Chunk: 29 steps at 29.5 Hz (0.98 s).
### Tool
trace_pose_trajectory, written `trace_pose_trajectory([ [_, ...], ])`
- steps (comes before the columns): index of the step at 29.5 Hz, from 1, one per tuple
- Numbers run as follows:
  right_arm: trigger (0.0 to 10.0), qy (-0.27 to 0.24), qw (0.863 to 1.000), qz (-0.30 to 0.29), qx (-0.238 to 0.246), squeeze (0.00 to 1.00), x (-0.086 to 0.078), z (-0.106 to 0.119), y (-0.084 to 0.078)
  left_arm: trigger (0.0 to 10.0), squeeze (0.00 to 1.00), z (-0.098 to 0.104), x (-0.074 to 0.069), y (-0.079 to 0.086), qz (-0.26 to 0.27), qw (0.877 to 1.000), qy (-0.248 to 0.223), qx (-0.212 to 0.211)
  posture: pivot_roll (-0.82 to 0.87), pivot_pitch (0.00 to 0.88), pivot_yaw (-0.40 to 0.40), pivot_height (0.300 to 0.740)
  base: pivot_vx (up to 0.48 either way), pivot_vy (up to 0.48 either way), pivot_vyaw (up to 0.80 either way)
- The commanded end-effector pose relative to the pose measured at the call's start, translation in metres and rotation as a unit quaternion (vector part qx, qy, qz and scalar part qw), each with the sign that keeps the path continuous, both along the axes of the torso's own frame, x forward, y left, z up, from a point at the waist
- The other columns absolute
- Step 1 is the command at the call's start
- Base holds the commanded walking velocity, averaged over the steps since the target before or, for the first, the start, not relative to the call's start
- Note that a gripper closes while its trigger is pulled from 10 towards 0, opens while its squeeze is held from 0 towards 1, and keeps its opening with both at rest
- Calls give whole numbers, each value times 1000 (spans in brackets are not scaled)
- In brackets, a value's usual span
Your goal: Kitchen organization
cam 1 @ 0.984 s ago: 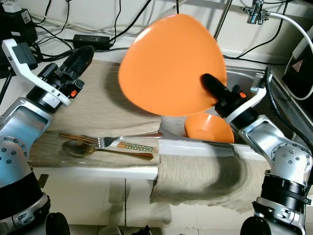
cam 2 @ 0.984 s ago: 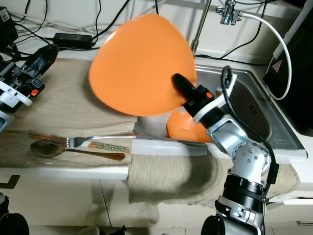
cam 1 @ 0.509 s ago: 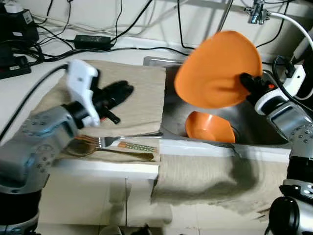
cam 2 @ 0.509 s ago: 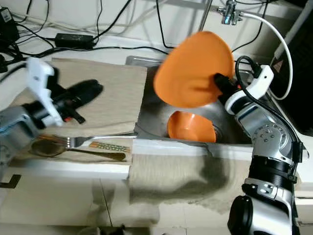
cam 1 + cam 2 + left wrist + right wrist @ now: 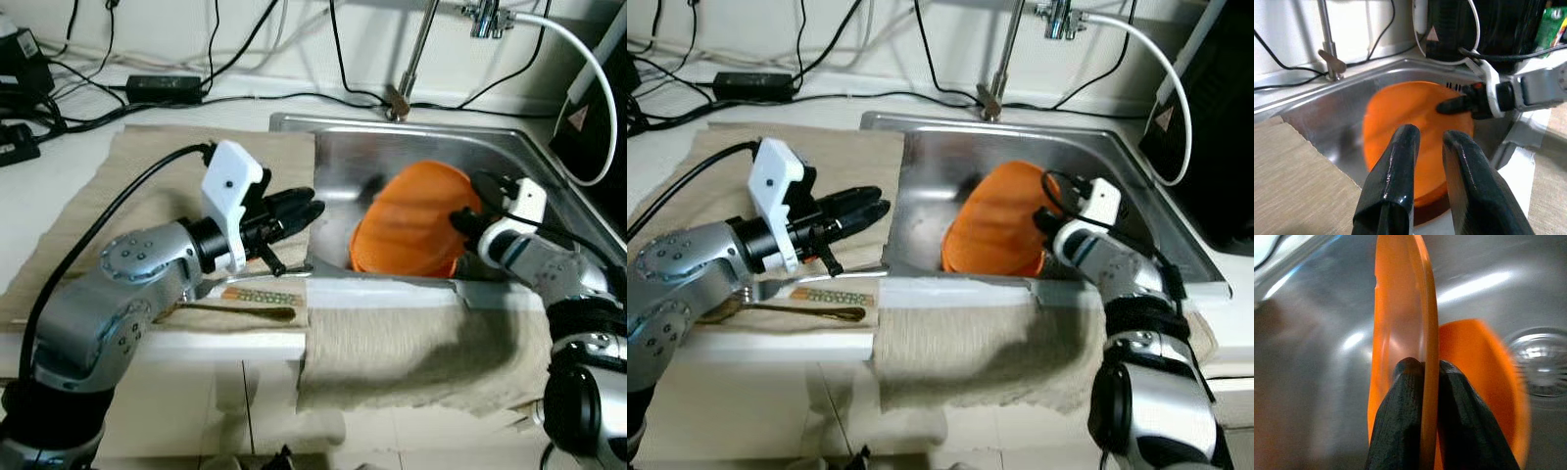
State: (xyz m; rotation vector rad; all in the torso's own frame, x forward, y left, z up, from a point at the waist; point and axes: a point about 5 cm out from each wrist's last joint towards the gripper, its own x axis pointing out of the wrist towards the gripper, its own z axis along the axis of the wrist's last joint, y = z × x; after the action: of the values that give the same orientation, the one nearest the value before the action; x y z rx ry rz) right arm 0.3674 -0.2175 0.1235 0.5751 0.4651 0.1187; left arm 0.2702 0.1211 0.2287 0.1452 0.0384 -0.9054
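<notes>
- An orange plate (image 5: pixel 411 220) is held inside the steel sink (image 5: pixel 338 166), tilted up on edge and leaning toward the sink's front wall.
- The plate's rim is pinched between the two black fingers of the right gripper (image 5: pixel 1422 369), one finger on each face, as seen in the right wrist view.
- An orange bowl (image 5: pixel 1484 382) is seen just behind the plate in the right wrist view, near the round drain (image 5: pixel 1542 364) in the sink floor.
- The right arm is reached into the sink from its right side, the white wrist housing being above the front right corner.
- The left gripper (image 5: pixel 294 208) is held over the edge of the beige cloth (image 5: pixel 137 171) beside the sink's left wall, pointed toward the plate.
- Its fingers (image 5: pixel 1400 161) are seen nearly together with only a narrow gap between them, and nothing is held.
- A fork (image 5: pixel 798 282) and a patterned utensil handle (image 5: pixel 828 295) are laid on the cloth near the counter's front edge, just below the left wrist.
- A second beige cloth (image 5: pixel 421 348) is draped over the counter's front edge below the sink.
- A tap (image 5: pixel 416 49) is mounted behind the sink, and black cables (image 5: pixel 167 83) are strewn along the back of the counter.
</notes>
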Motion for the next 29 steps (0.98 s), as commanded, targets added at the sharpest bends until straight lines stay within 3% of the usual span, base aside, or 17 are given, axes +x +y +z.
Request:
trace_pose_trajectory([
  [1,8863,-22,1000,3,-3,0,5,10,-1,10000,0,3,-1,-4,-8,1000,-7,10,-49,0,-68,740,0,0,0],
  [2,10000,-15,1000,19,-7,0,9,6,10,10000,0,2,2,-5,-4,1000,-8,23,-47,0,-61,740,0,0,0],
  [12,10000,12,997,58,-43,0,13,1,28,10000,0,5,2,-8,-14,999,-16,41,-33,0,-65,740,0,0,0],
  [13,10000,20,997,61,-49,122,12,-2,28,10000,0,4,2,-8,-14,999,-14,45,-32,0,-64,740,0,0,0],
  [14,10000,28,996,61,-57,867,11,-5,28,10000,0,4,2,-8,-15,999,-12,48,-31,0,-63,740,0,0,0],
  [15,10000,28,996,61,-57,867,11,-5,28,10000,0,4,2,-8,-15,999,-12,48,-31,0,-63,740,0,0,0],
  [16,10000,37,995,58,-66,1000,10,-9,27,10000,0,2,1,-8,-17,998,-10,52,-27,0,-66,740,0,0,0],
  [24,10000,43,994,55,-89,1000,10,-11,23,10000,0,-1,0,-4,-13,998,-3,61,-20,0,-69,740,0,0,0],
  [27,10000,48,988,57,-134,1000,9,-11,14,10000,0,-3,1,5,0,997,0,74,-19,0,-71,740,0,0,0],
  [28,10000,49,987,55,-146,588,9,-11,11,10000,0,-3,1,7,5,997,1,76,-20,0,-71,740,0,0,0],
  [29,10000,49,986,54,-152,588,9,-10,9,10000,0,-3,2,9,7,997,1,77,-20,0,-71,740,0,0,0],
])
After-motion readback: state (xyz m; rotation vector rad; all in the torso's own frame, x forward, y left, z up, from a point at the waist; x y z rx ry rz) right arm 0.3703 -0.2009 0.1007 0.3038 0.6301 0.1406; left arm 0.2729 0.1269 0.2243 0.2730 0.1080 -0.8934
